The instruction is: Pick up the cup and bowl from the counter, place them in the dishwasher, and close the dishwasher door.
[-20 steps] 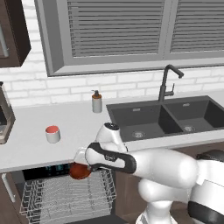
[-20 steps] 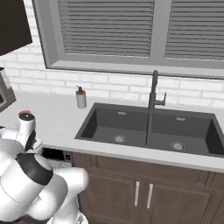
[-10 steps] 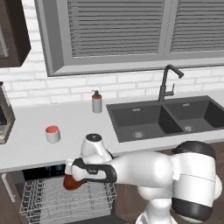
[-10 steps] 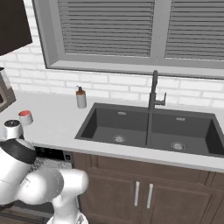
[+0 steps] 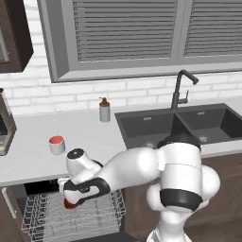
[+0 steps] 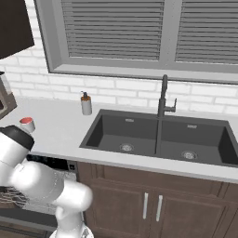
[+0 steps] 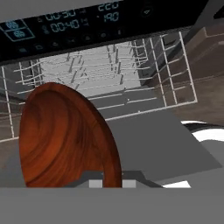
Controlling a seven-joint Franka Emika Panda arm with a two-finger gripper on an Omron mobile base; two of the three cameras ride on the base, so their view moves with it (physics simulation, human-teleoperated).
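Closest to the hand camera is the bowl (image 7: 65,140), reddish-brown and standing on its edge. It is clamped by its rim in the fingers, whose tips show on either side of it. From the left base camera the bowl (image 5: 71,203) is just a small red patch under the dark gripper (image 5: 75,198), low over the white wire rack (image 5: 75,220) of the dishwasher (image 7: 52,26).

Beyond the bowl are the rack's wires (image 7: 131,83), and above them the black control strip with blue marks.

Further away, on the counter (image 5: 33,160), the cup (image 5: 56,144) stands alone, well apart from the soap dispenser (image 5: 104,109).

The risk, I think, is in the release. If the tilted bowl is dropped from this height, it could hit the tines, bounce, or roll. It could also end up leaning where it blocks the cup's place or the closing of the door.
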